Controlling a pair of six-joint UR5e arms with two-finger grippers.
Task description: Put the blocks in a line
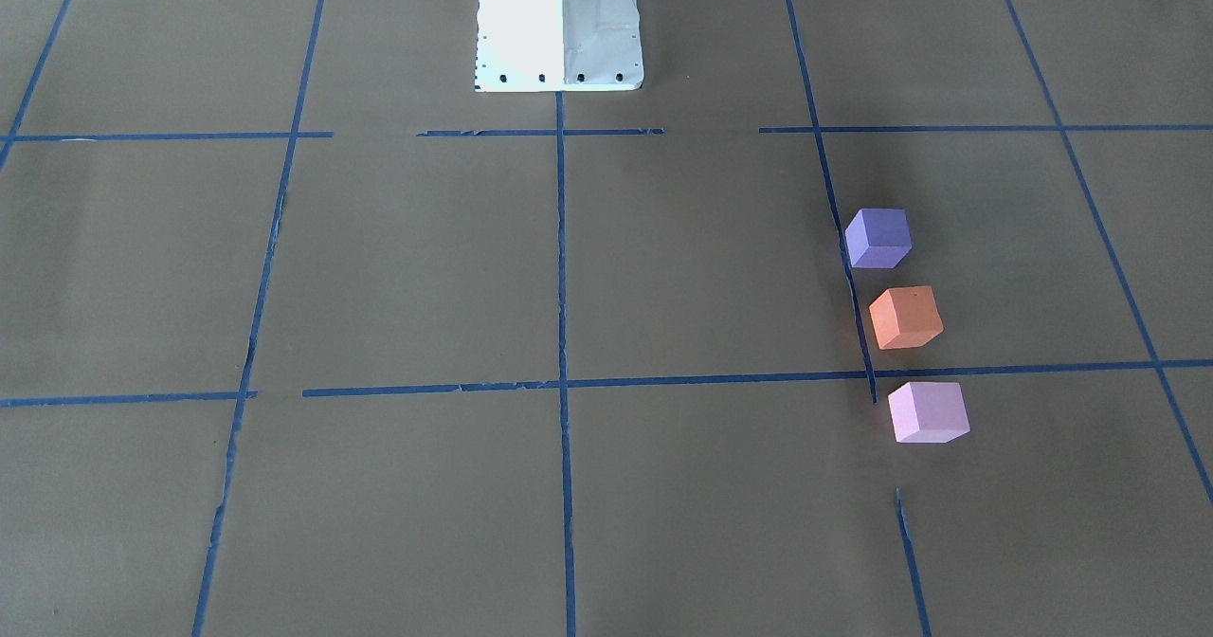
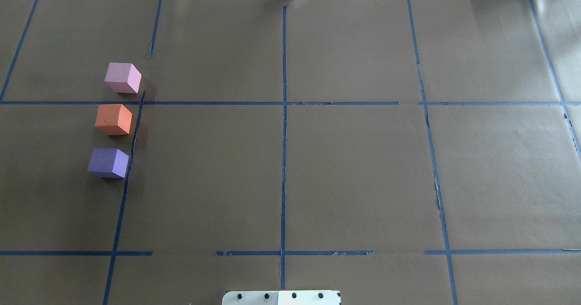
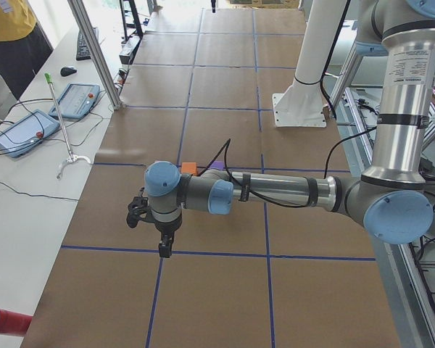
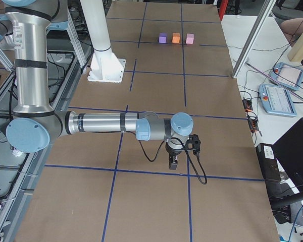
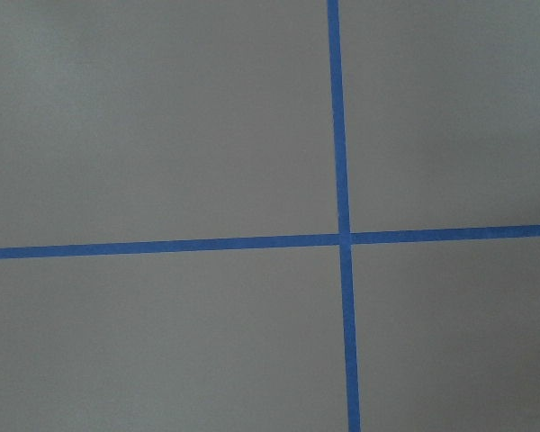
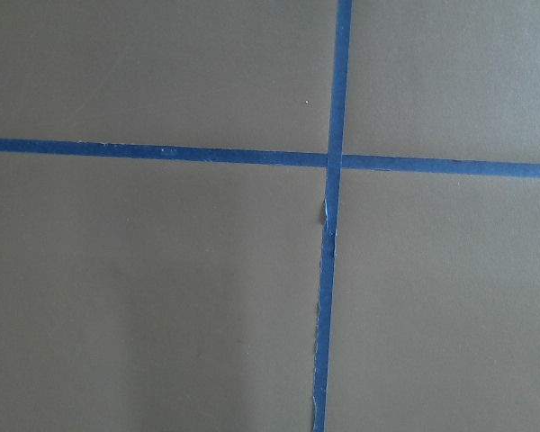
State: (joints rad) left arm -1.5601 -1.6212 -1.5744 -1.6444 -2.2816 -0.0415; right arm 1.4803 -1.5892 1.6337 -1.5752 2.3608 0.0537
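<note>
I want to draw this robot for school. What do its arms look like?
Both the left arm and right arm are shiny silver tubes with grey joints and round light-blue caps. Black bands ring the tubes, and a thin black cable loops near each wrist. The left gripper and right gripper are black.
</note>
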